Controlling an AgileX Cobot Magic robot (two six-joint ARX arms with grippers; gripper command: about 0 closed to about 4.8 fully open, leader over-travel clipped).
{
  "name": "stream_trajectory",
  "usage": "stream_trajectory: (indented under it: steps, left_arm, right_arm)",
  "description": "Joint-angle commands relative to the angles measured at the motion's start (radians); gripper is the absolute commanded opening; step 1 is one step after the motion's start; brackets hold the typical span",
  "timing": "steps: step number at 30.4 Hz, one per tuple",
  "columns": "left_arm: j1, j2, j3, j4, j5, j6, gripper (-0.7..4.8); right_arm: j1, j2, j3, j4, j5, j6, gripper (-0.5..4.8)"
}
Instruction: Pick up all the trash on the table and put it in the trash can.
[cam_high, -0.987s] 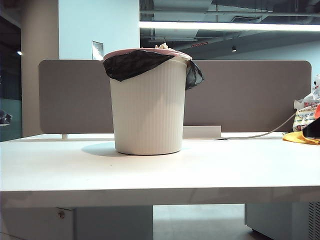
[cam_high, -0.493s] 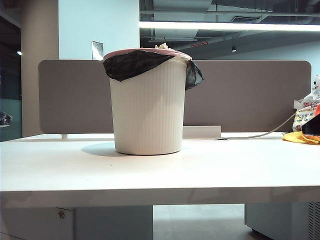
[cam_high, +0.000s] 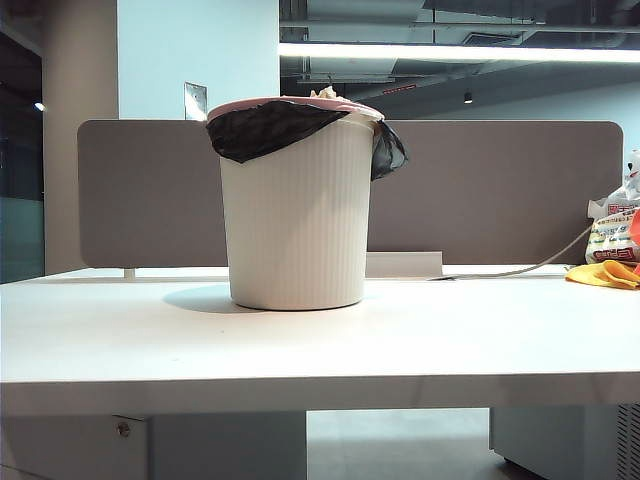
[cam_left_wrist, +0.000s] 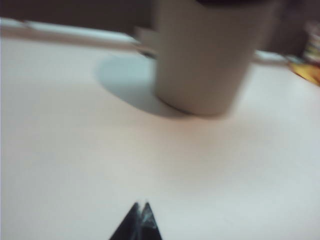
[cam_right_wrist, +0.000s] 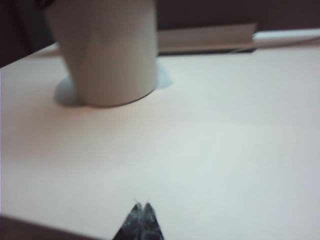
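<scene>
The left tool hovers low over the bare white worktop, its two dark fingertips pressed together with nothing between them; the trash can stands ahead of it, well apart and blurred. In the exterior view neither tool shows. There the ribbed off-white trash can stands left of centre on the worktop, its black liner draped over the pink rim, and a scrap of tan trash peeks above that rim. At the far right edge lie a yellow-orange cloth and a printed bag. The right tool is likewise clenched on nothing, above the worktop's near edge, with the trash can well ahead of it.
</scene>
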Motion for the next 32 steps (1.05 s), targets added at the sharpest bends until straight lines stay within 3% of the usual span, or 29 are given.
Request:
stream_trajectory:
  steps: [1, 7, 32]
  left_arm:
    - [0.13, -0.041, 0.0, 0.01, 0.006, 0.005, -0.05]
    - [0.268, -0.04, 0.0, 0.018, 0.003, 0.005, -0.05]
    - [0.267, -0.04, 0.0, 0.018, 0.007, 0.005, -0.05]
  right_arm:
    - [-0.083, -0.046, -0.004, 0.014, -0.001, 0.0, 0.05]
    - [-0.193, -0.087, -0.004, 0.023, 0.0, 0.0, 0.05]
    - [-0.214, -0.087, -0.004, 0.021, -0.001, 0.0, 0.05]
